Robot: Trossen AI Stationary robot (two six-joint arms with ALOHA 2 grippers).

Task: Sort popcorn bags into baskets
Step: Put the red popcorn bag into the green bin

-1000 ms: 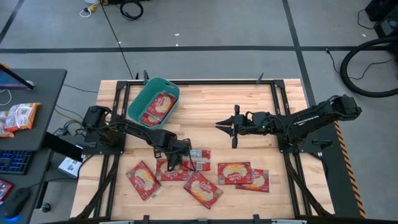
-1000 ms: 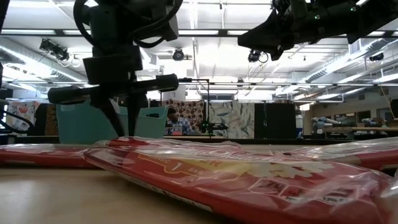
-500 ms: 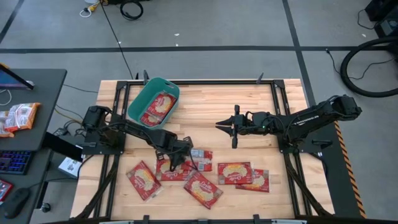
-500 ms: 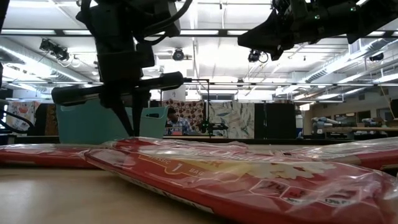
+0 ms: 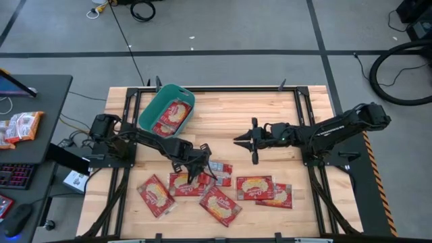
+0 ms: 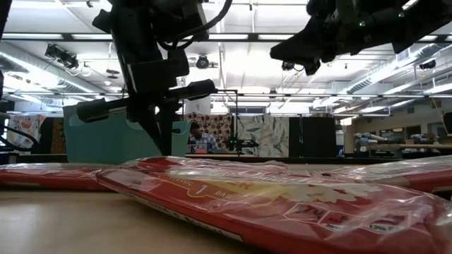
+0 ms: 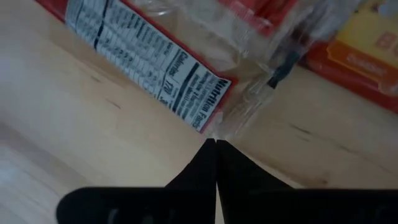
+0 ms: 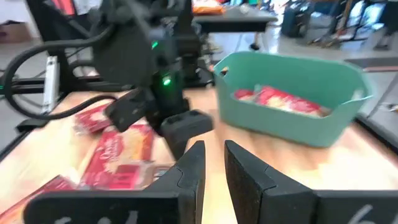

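The teal basket point(image 5: 167, 110) stands at the table's far left with two popcorn bags point(image 5: 170, 116) inside, also seen in the right wrist view point(image 8: 292, 99). Several red popcorn bags lie flat along the near edge point(image 5: 219, 204). One of them shows its pale label side point(image 5: 217, 169) point(image 7: 155, 68). My left gripper point(image 5: 200, 169) point(image 7: 215, 142) is shut and points down at that bag's corner. My right gripper point(image 5: 241, 138) point(image 8: 214, 165) is open and hovers over the table's middle, touching nothing. My left gripper comes from above, pointing down, and its shut fingertips meet the clear seal corner point(image 7: 222, 127) of the pale-side bag. Whether film is pinched between them, I cannot tell. The bag lies flat on the table, partly over neighbouring bags.
Dark metal frame rails point(image 5: 305, 128) run along the table's sides. A desk to the left holds more packets point(image 5: 20, 127) and a keyboard. Bare wood lies between the basket and my right gripper. A person point(image 6: 201, 141) sits far behind the table.
My left gripper has moved a little toward the table's right edge, staying low over the bags with its fingers pointing down.
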